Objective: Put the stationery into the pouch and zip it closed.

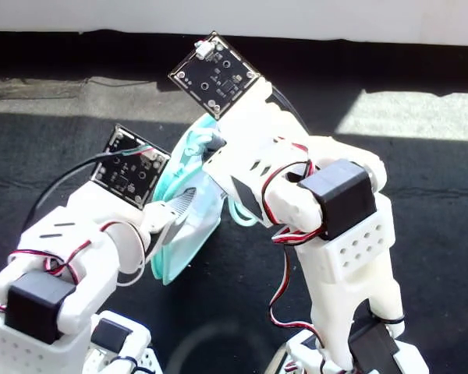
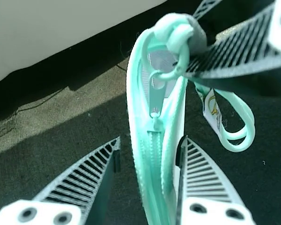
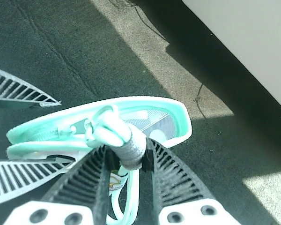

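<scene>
arms raised; r fingers [image 3: 175, 176] clamp zip pull [image 3: 117, 136], l fingers [image 2: 84, 183] apart, prob astride pouch [image 1: 191, 226].

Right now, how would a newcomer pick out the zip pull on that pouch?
Over the dark table a mint-green pouch is held upright. At its upper end the right hand is shut on the zip pull: a fat mint knot tied to a small ring, unlike the thin strap loop dangling beside it.
</scene>
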Robot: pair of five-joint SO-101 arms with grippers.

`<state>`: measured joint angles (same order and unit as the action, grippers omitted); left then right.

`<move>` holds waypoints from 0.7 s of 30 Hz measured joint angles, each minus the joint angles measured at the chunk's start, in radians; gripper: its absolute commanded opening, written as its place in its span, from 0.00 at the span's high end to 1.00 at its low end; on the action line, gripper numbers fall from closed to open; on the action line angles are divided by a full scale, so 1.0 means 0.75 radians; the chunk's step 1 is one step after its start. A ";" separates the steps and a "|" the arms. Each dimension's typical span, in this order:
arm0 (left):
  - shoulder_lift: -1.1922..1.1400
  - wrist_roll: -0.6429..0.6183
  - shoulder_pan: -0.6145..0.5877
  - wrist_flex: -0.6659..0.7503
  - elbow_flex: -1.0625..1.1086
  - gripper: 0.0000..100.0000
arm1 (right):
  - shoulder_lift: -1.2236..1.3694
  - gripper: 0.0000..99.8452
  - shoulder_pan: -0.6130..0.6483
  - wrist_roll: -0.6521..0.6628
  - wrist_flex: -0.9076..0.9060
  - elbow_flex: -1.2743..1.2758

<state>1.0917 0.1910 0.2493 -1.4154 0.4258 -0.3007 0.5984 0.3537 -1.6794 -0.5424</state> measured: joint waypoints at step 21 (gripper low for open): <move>0.196 0.072 -0.008 0.168 0.260 0.99 | 0.002 0.99 -0.018 0.000 0.110 0.016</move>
<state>1.2390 0.2447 0.2432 -1.2896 0.6206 -0.2992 0.5846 0.3537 -1.5965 -0.5301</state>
